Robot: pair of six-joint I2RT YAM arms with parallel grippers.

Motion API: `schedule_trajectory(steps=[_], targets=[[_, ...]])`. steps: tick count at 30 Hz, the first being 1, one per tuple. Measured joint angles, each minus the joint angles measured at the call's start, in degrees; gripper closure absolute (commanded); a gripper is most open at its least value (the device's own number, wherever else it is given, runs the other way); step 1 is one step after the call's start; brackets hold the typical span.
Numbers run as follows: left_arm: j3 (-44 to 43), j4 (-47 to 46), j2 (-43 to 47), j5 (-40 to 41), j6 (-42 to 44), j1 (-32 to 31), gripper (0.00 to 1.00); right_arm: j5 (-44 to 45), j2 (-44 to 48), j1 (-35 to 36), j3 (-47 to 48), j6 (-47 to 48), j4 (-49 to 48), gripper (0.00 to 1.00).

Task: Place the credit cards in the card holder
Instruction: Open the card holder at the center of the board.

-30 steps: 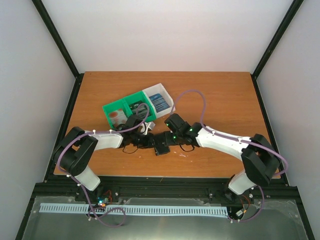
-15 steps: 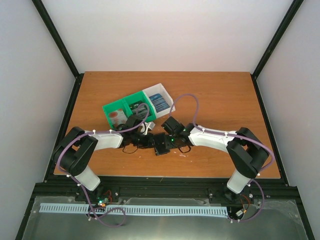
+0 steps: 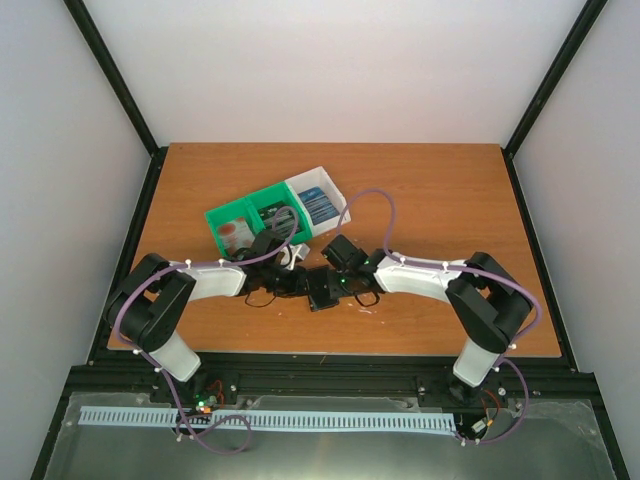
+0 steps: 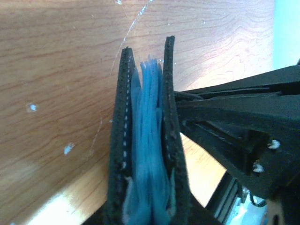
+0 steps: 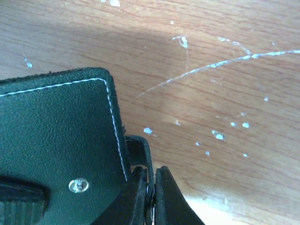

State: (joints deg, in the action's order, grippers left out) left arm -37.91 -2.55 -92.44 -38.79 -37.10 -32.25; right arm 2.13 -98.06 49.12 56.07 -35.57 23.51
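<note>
The black card holder (image 3: pixel 323 290) is held tilted just over the table between my two grippers. In the left wrist view it is edge-on: two black covers (image 4: pixel 123 117) slightly apart with grey-blue sleeves (image 4: pixel 149 140) between them, running down to where my left fingers lie hidden. My left gripper (image 3: pixel 297 282) holds it from the left. My right gripper (image 5: pixel 151 180) is shut on the holder's snap tab (image 5: pixel 140 149) beside the stitched cover (image 5: pixel 56 131). The credit cards lie in the bin: blue ones (image 3: pixel 318 205), a pinkish one (image 3: pixel 235 230), dark ones (image 3: pixel 275 213).
A green and white three-compartment bin (image 3: pixel 222 214) stands just behind the left wrist. The right arm's black gripper body (image 4: pixel 243 126) fills the right side of the left wrist view. The wooden table (image 3: pixel 440 200) has white scratches and specks near the holder.
My right gripper has closed its fingers onto the holder's tab, and the right arm's elbow has folded in toward the middle. The left arm and the holder have stayed put.
</note>
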Motion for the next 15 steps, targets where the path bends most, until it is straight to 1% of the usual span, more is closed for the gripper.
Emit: schedule_trajectory(steps=[1,2,4,6,9,15], targets=[[0.02,0.11,0.0,0.24,-0.09,0.0,0.64,0.13,0.42,0.0,-0.39,0.02,-0.26,0.97],[0.0,0.26,0.0,0.7,-0.17,0.0,0.56,0.26,0.9,0.0,-0.7,0.0,-0.31,0.97],[0.0,0.83,0.0,1.49,-0.09,0.0,0.43,0.42,2.4,0.0,-1.33,-0.02,0.13,0.97],[0.0,1.51,0.02,2.58,-0.48,0.0,0.33,0.44,4.39,0.0,-1.81,-0.07,0.96,0.97],[-0.02,2.8,0.83,4.22,-0.81,0.0,0.24,0.37,8.13,0.0,-2.45,-0.44,3.08,0.97],[-0.02,3.67,4.85,6.71,-0.98,0.02,0.11,-0.61,13.99,-0.02,-2.56,-0.5,7.23,0.97]])
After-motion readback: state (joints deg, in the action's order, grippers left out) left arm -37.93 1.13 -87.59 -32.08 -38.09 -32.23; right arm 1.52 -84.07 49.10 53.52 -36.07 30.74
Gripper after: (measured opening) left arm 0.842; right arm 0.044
